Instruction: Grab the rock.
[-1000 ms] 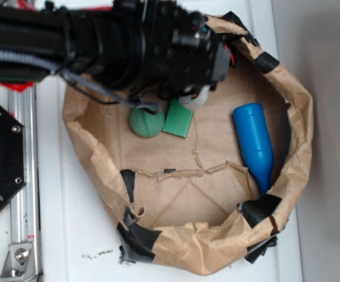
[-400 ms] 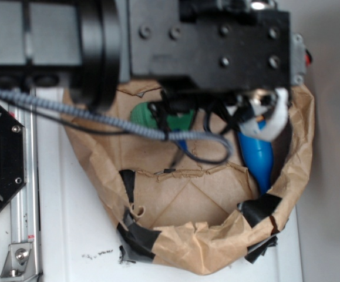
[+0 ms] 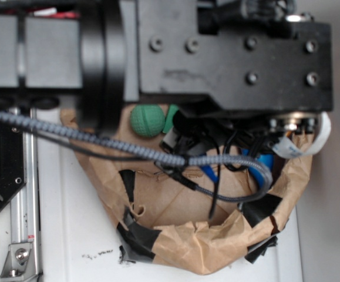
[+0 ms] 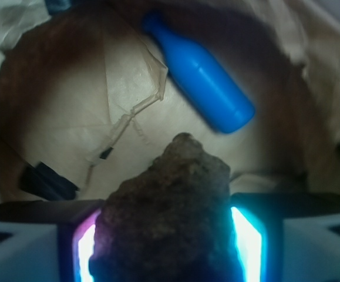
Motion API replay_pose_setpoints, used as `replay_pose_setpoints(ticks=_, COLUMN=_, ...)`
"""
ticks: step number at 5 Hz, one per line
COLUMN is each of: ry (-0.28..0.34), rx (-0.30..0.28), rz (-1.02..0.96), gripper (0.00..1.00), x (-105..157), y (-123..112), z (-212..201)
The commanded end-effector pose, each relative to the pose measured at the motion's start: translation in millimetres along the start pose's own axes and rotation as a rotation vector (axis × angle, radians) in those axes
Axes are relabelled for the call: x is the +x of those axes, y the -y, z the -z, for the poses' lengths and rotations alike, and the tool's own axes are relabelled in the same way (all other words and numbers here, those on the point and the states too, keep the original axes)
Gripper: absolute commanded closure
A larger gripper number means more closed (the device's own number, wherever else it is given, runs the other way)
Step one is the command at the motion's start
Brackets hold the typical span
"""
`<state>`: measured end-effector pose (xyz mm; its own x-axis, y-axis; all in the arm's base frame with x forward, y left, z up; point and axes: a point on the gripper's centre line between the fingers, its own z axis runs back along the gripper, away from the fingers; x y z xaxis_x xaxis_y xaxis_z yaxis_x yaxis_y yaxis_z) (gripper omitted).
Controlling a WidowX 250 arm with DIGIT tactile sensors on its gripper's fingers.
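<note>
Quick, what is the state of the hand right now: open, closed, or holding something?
Hand: closed on the rock, which sits between the two lit fingers.

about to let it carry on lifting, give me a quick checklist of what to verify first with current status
1. Rock sits between the gripper pads: ok, the wrist view shows it wedged between the two lit pads.
2. Grip is centred: cannot tell, much of the rock juts out beyond the pads.
3. Blue bottle is apart from the rock: ok, it lies on the paper beyond it.
4. Green ball is out of the way: ok, it lies off to the side of the gripper.
5. Paper bag rim is clear of the arm: cannot tell, the arm hides the far rim in the exterior view.
</note>
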<state>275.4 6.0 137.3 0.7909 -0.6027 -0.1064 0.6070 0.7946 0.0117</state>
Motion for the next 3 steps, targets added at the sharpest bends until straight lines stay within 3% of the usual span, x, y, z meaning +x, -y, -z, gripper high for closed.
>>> replay_pose_setpoints(ticks=1, ry=0.058, rx=0.039, rz=-0.336, gripper=1.0, x=-39, y=1, z=-37)
replay_pose_setpoints(ticks=3, ry=0.096, rx=0.032, rz=-0.328, gripper=1.0, x=-50, y=14, z=-41)
